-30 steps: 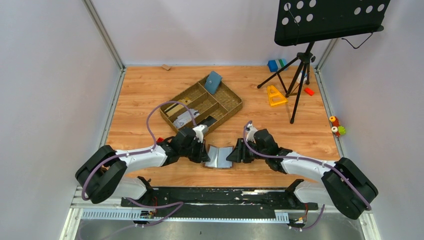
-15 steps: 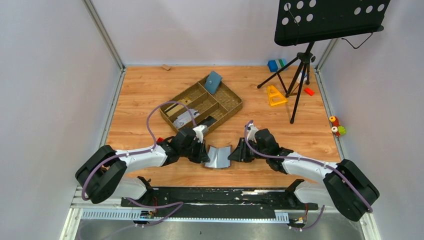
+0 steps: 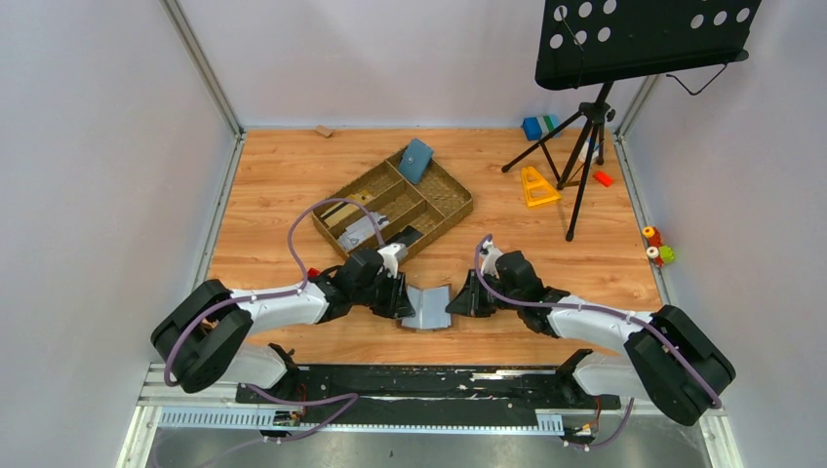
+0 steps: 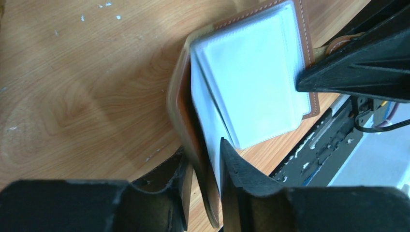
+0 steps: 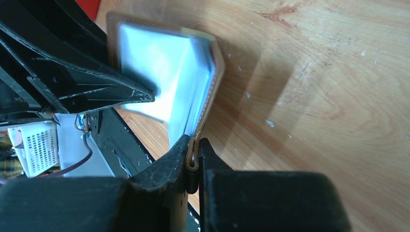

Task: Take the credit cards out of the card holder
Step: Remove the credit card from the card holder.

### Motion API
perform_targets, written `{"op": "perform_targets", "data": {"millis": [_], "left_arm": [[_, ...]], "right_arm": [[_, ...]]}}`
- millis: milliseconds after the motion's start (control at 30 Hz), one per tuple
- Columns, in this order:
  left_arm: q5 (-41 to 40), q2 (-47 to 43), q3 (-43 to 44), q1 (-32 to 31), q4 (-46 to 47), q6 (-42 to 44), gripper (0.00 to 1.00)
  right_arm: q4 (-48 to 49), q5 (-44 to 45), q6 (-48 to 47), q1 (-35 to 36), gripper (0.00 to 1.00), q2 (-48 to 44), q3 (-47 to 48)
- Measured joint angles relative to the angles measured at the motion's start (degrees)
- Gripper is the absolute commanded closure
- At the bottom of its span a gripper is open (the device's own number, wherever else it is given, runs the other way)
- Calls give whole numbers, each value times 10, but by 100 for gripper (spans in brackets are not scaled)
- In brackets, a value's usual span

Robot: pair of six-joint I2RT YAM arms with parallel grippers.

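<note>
The card holder (image 3: 426,305) stands open in a V on the wooden table near the front edge, brown outside, with shiny clear sleeves (image 4: 251,87) inside. Glare hides any credit cards in the sleeves. My left gripper (image 3: 402,300) straddles the holder's left cover. In the left wrist view my left gripper (image 4: 205,154) is slightly open, with a gap between one finger and the cover. My right gripper (image 3: 458,300) is at the holder's right edge. The right wrist view shows my right gripper (image 5: 193,142) shut on the brown leather edge of the card holder (image 5: 159,72).
A woven divided tray (image 3: 444,200) sits behind the holder, with a blue-teal pouch (image 3: 416,160) leaning in its far end. A music stand's tripod (image 3: 585,146), a yellow piece (image 3: 536,185) and small toys (image 3: 655,246) stand at the back right. A black rail (image 3: 429,385) runs along the near edge.
The left jaws have parted from the holder's left cover. The right jaws have closed onto its right edge, and the holder has shifted slightly.
</note>
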Motion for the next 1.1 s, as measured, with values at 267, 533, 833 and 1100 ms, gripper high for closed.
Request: {"op": "perform_targets", "data": {"millis": [267,533,833,1100], "left_arm": [[11,16,0,-6,39,-22,43],[-1,16,0,-28,43,-30,22],[-3,19,0,-40,74,-44,0],[-19,31,15,-56,70,-43,0]], "right_arm": [[14,-14,2,0,100,5,0],[26,-24,9,2,100,7,0],[38,-23,11,4,100,12,-5],[63,-27,23,4,100,26,-17]]}}
